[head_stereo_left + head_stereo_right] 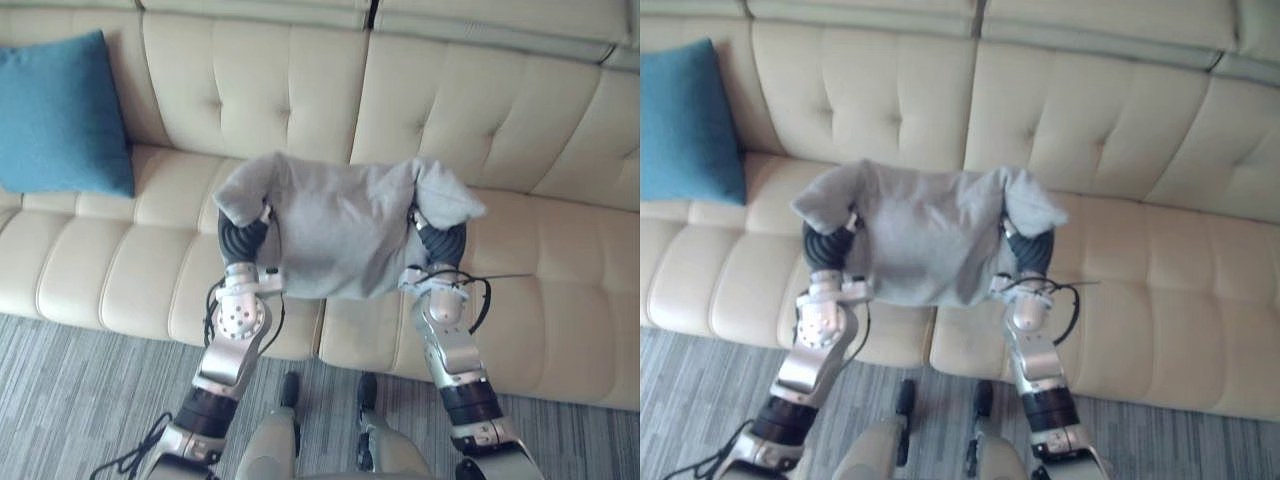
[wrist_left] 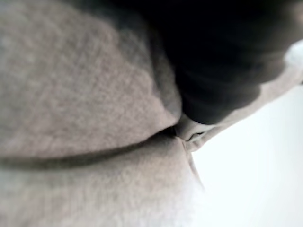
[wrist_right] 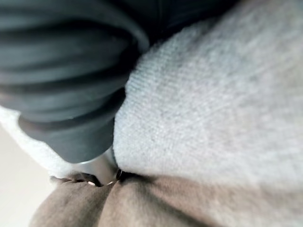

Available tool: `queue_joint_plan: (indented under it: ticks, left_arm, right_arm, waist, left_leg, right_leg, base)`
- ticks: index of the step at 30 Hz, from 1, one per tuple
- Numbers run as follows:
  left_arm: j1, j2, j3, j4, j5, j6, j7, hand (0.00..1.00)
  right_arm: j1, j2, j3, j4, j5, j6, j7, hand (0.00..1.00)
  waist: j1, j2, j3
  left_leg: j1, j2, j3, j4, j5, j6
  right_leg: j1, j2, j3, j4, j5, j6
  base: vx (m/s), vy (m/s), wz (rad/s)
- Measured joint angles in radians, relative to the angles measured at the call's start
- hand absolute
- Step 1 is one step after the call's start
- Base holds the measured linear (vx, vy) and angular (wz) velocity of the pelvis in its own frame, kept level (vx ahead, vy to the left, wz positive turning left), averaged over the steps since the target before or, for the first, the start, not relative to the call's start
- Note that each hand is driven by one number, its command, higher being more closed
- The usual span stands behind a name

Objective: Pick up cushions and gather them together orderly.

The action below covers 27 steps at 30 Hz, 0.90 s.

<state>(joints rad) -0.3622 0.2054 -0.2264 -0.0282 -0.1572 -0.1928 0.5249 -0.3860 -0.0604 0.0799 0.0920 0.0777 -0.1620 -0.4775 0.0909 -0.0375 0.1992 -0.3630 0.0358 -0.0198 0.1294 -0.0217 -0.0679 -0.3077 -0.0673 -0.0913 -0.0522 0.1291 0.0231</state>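
Now the grey cushion [image 1: 340, 235] sits between our left hand [image 1: 243, 240] and right hand [image 1: 440, 243], over the sofa [image 1: 450, 110] seat; its folds hide them, so we cannot tell their grip. A blue cushion [image 1: 62, 115] leans well apart.

Both arms extended forward, left hand [image 1: 243, 240], right hand [image 1: 440, 243] level, well apart

You get soft, even light over the cream sofa [image 1: 450, 110], with only faint shadows in its tufted seams. In both wrist views the folds of the grey cushion [image 1: 340, 230] fall into deep shade, and past it in your left wrist view the background burns out to white glare.
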Motion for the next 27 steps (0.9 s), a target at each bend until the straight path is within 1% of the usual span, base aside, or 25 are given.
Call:
queue_joint_plan:
  ticks: [1,2,3,4,5,6,7,8,9,10,11,14,15,16,17,18,23,25,27]
  left_arm:
    - [-0.069,0.024,0.005,0.037,0.0,-0.001,0.012,1.0]
    - [-0.161,0.055,0.017,0.091,-0.001,-0.003,0.026,1.0]
    - [-0.195,0.066,0.019,0.114,-0.001,-0.004,0.03,1.0]
    - [-0.277,0.091,0.02,0.173,-0.002,-0.005,0.039,1.0]
    - [-0.355,0.105,0.031,0.22,-0.003,-0.008,0.04,1.0]
    - [-0.388,0.111,0.039,0.239,-0.005,-0.01,0.041,1.0]
    - [-0.451,0.124,0.054,0.282,-0.007,-0.018,0.041,1.0]
    - [-0.496,0.138,0.055,0.319,-0.019,-0.025,0.041,1.0]
    - [-0.52,0.142,0.058,0.342,-0.023,-0.028,0.041,1.0]
    - [-0.563,0.15,0.069,0.387,-0.027,-0.035,0.04,1.0]
    - [-0.606,0.166,0.075,0.433,-0.042,-0.04,0.04,1.0]
    - [-0.686,0.176,0.08,0.51,-0.058,-0.052,0.039,1.0]
    - [-0.722,0.176,0.09,0.533,-0.061,-0.069,0.039,1.0]
    - [-0.747,0.176,0.106,0.56,-0.061,-0.079,0.038,1.0]
    - [-0.761,0.175,0.119,0.582,-0.062,-0.084,0.039,0.0]
    - [-0.766,0.175,0.132,0.593,-0.063,-0.085,0.039,0.0]
    - [-0.789,0.172,0.198,0.646,-0.071,-0.089,0.04,0.0]
    - [-0.812,0.174,0.211,0.669,-0.07,-0.085,0.041,0.0]
    - [-0.847,0.177,0.211,0.698,-0.068,-0.08,0.04,0.0]
  right_arm:
    - [-0.053,-0.002,-0.004,0.015,0.0,0.0,-0.017,1.0]
    - [-0.139,-0.004,-0.018,0.06,-0.002,0.0,-0.031,1.0]
    - [-0.175,-0.007,-0.027,0.083,-0.002,0.0,-0.038,1.0]
    - [-0.253,-0.021,-0.044,0.137,-0.001,0.0,-0.051,1.0]
    - [-0.333,-0.031,-0.057,0.185,-0.002,0.0,-0.062,1.0]
    - [-0.376,-0.034,-0.067,0.209,-0.002,0.0,-0.067,1.0]
    - [-0.45,-0.048,-0.081,0.254,-0.001,0.0,-0.077,1.0]
    - [-0.502,-0.06,-0.081,0.292,-0.002,-0.002,-0.085,1.0]
    - [-0.528,-0.067,-0.081,0.312,-0.002,-0.003,-0.088,1.0]
    - [-0.576,-0.077,-0.085,0.344,-0.002,-0.003,-0.093,1.0]
    - [-0.627,-0.085,-0.089,0.378,-0.002,-0.003,-0.094,1.0]
    - [-0.706,-0.117,-0.087,0.445,-0.014,-0.009,-0.094,1.0]
    - [-0.744,-0.13,-0.087,0.467,-0.018,-0.021,-0.094,1.0]
    - [-0.777,-0.135,-0.084,0.491,-0.018,-0.027,-0.094,0.0]
    - [-0.793,-0.135,-0.084,0.507,-0.018,-0.03,-0.094,0.0]
    - [-0.804,-0.135,-0.084,0.52,-0.017,-0.033,-0.094,0.0]
    - [-0.819,-0.138,-0.09,0.529,0.005,-0.044,-0.094,0.0]
    - [-0.836,-0.138,-0.105,0.551,0.012,-0.046,-0.094,0.0]
    - [-0.861,-0.159,-0.118,0.584,0.027,-0.046,-0.094,0.0]
  waist:
    - [0.002,-0.001,0.019]
    - [0.004,-0.001,0.057]
    - [0.004,-0.001,0.066]
    - [0.003,-0.001,0.07]
    - [0.0,0.0,0.097]
    - [-0.002,0.0,0.113]
    - [-0.01,0.001,0.149]
    - [-0.014,0.0,0.157]
    - [-0.019,0.0,0.16]
    - [-0.028,-0.001,0.181]
    - [-0.034,0.0,0.209]
    - [-0.038,0.0,0.222]
    - [-0.038,0.0,0.225]
    - [-0.038,0.0,0.225]
    - [-0.038,0.0,0.225]
    - [-0.038,0.0,0.225]
    - [-0.041,-0.003,0.227]
    - [-0.041,-0.007,0.239]
    - [-0.041,-0.009,0.24]
  left_leg:
    - [-0.019,0.003,0.003,0.004,0.003,-0.002]
    - [-0.026,0.005,0.01,0.008,0.007,-0.004]
    - [-0.035,0.006,0.013,0.01,0.008,-0.004]
    - [-0.069,0.006,0.016,0.012,0.016,-0.006]
    - [-0.088,0.006,0.018,0.012,0.025,-0.006]
    - [-0.094,0.006,0.02,0.011,0.028,-0.006]
    - [-0.103,0.005,0.022,0.011,0.032,-0.006]
    - [-0.128,0.004,0.024,0.011,0.038,-0.006]
    - [-0.141,0.003,0.024,0.011,0.041,-0.006]
    - [-0.152,0.002,0.024,0.011,0.045,-0.006]
    - [-0.158,0.002,0.024,0.011,0.047,-0.006]
    - [-0.197,0.001,0.024,0.01,0.055,-0.003]
    - [-0.215,-0.002,0.027,0.01,0.058,-0.002]
    - [-0.227,-0.002,0.03,0.01,0.06,-0.001]
    - [-0.232,-0.002,0.033,0.01,0.06,-0.001]
    - [-0.236,-0.001,0.033,0.01,0.06,0.0]
    - [-0.267,-0.008,0.036,0.011,0.069,0.004]
    - [-0.267,-0.009,0.037,0.009,0.075,0.002]
    - [-0.265,-0.017,0.032,-0.018,0.094,0.0]
  right_leg:
    - [-0.019,0.002,0.005,0.0,0.007,-0.001]
    - [-0.03,0.006,0.015,0.0,0.018,-0.003]
    - [-0.038,0.007,0.018,0.0,0.021,-0.004]
    - [-0.071,0.008,0.022,-0.006,0.036,-0.001]
    - [-0.088,0.008,0.024,-0.017,0.055,0.0]
    - [-0.093,0.008,0.026,-0.023,0.065,0.002]
    - [-0.099,0.008,0.03,-0.031,0.075,0.003]
    - [-0.125,0.009,0.037,-0.035,0.091,0.006]
    - [-0.139,0.009,0.04,-0.035,0.095,0.006]
    - [-0.151,0.007,0.043,-0.035,0.1,0.011]
    - [-0.16,0.011,0.049,-0.036,0.118,0.02]
    - [-0.205,0.012,0.059,-0.036,0.139,0.03]
    - [-0.225,0.012,0.069,-0.036,0.144,0.032]
    - [-0.239,0.012,0.075,-0.036,0.151,0.038]
    - [-0.247,0.012,0.082,-0.036,0.158,0.041]
    - [-0.253,0.013,0.087,-0.036,0.166,0.044]
    - [-0.284,0.003,0.109,-0.036,0.166,0.044]
    - [-0.284,0.0,0.11,-0.036,0.164,0.046]
    - [-0.287,-0.012,0.109,-0.037,0.132,0.07]
  base:
    - [-0.07,-0.036,-0.17]
    - [-0.09,-0.043,-0.18]
    - [-0.1,-0.04,-0.17]
    - [-0.09,-0.038,-0.1]
    - [-0.09,-0.035,-0.1]
    - [-0.07,-0.023,-0.09]
    - [-0.08,-0.015,-0.12]
    - [-0.08,-0.01,-0.09]
    - [-0.06,-0.002,-0.07]
    - [-0.04,0.009,-0.09]
    - [-0.05,0.016,-0.14]
    - [-0.04,0.021,-0.1]
    - [-0.03,0.033,-0.07]
    - [-0.04,0.052,-0.1]
    - [-0.03,0.046,-0.13]
    - [-0.03,0.047,-0.09]
    - [-0.02,0.029,-0.01]
    - [-0.05,0.008,0.04]
    - [-0.07,-0.011,0.17]
